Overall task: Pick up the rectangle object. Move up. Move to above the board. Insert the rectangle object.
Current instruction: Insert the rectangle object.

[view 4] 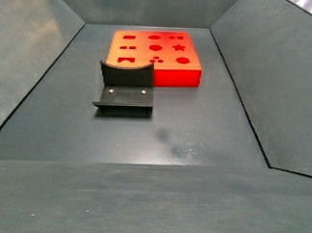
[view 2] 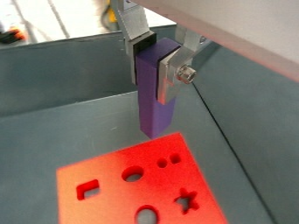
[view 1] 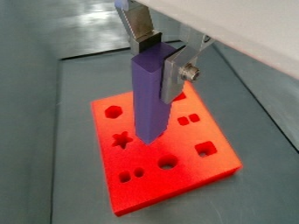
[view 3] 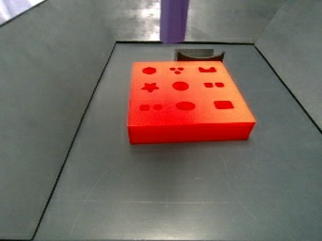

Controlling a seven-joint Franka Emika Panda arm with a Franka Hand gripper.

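My gripper is shut on the purple rectangle object, which hangs upright between the silver fingers. In both wrist views the block's lower end hovers above the red board. In a wrist view the block hangs over the board's edge by the grey floor. In a side view only the block's lower part shows, high behind the board; the gripper is out of frame there. Neither block nor gripper shows in the side view with the board at the back.
The dark fixture stands on the floor against the board's side; it also shows behind the board. Sloping grey walls enclose the bin floor. The board's top has star, circle, square and hexagon holes.
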